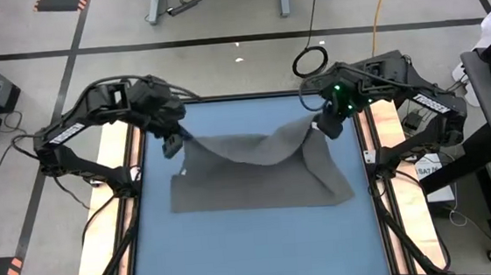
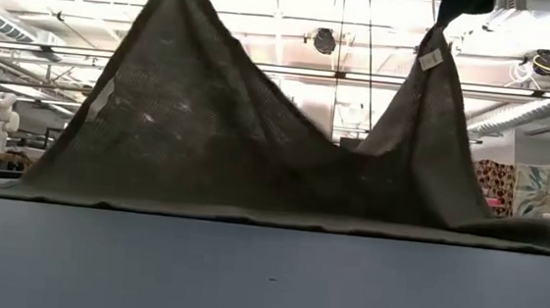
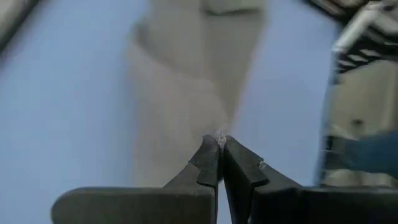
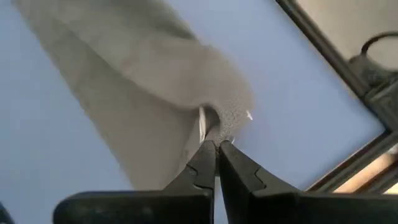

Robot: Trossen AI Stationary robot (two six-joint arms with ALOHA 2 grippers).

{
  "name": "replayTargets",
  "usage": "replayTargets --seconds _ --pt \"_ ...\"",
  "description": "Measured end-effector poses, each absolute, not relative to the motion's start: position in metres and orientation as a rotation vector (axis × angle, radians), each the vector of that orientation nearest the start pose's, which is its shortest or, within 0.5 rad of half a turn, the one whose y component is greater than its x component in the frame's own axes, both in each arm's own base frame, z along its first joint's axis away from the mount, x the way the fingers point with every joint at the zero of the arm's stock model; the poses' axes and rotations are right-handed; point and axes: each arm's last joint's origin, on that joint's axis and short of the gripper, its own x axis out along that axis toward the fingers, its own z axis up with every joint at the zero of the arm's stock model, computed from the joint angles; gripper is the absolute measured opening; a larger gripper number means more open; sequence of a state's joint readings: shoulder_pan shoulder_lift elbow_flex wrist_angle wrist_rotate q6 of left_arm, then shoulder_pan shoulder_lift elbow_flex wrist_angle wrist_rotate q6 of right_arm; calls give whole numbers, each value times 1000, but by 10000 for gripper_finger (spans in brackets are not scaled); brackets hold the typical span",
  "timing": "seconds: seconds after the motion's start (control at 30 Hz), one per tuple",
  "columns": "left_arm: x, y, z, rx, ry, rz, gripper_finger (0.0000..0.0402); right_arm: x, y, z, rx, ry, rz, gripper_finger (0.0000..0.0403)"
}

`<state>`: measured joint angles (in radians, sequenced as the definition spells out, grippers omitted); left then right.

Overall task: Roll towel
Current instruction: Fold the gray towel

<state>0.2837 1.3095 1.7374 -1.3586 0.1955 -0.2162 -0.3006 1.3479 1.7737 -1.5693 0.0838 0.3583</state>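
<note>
The dark grey towel (image 1: 257, 176) is held up by its two far corners and sags in the middle between them. Its near part (image 2: 270, 213) lies on the blue table (image 1: 263, 250). My left gripper (image 1: 174, 145) is shut on the far left corner above the table's far left. My right gripper (image 1: 325, 124) is shut on the far right corner at the far right, where a small white tag (image 2: 430, 58) hangs. In the low view both corners rise to the picture's top, and the grippers themselves are mostly cut off. My left gripper pinches the towel's far left corner (image 3: 219, 135) between its two fingertips, coming from above and slanting down. The cloth hangs below the fingers and spreads down to the table. Whether it has one layer or several, I cannot tell. My right gripper pinches the far right corner (image 4: 225, 127) between its two fingertips, right beside the white tag (image 4: 201, 123), pointing steeply down. The corner bunches at the fingers. The cloth falls away below them to the table.
Pale wooden rails (image 1: 117, 156) run along the table's left and right sides beneath the arms. Bare blue tabletop (image 1: 262, 241) lies between the towel and the near edge. A loop of black cable (image 1: 310, 60) lies on the floor beyond the far edge.
</note>
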Motion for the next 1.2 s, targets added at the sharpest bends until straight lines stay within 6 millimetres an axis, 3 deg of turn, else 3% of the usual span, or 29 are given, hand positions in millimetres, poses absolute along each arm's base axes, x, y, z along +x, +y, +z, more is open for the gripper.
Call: replayTargets --seconds 0.17,0.33,0.53,0.77,0.9,1.2 --pt "198 72 436 -126 913 547 13 194 -77 429 227 1005 -838 4" --pt "212 109 414 31 951 709 13 201 -106 416 79 989 -1050 4" --pt "214 156 368 -14 1066 825 13 192 -141 370 120 1140 -1147 4" --pt "210 181 325 -118 1184 817 13 183 -169 317 201 1215 -1191 4" --pt "213 191 314 -129 1168 840 13 179 -179 302 224 1180 -1232 4" --pt "216 213 310 -98 983 958 13 180 -197 296 220 1036 -1291 5"
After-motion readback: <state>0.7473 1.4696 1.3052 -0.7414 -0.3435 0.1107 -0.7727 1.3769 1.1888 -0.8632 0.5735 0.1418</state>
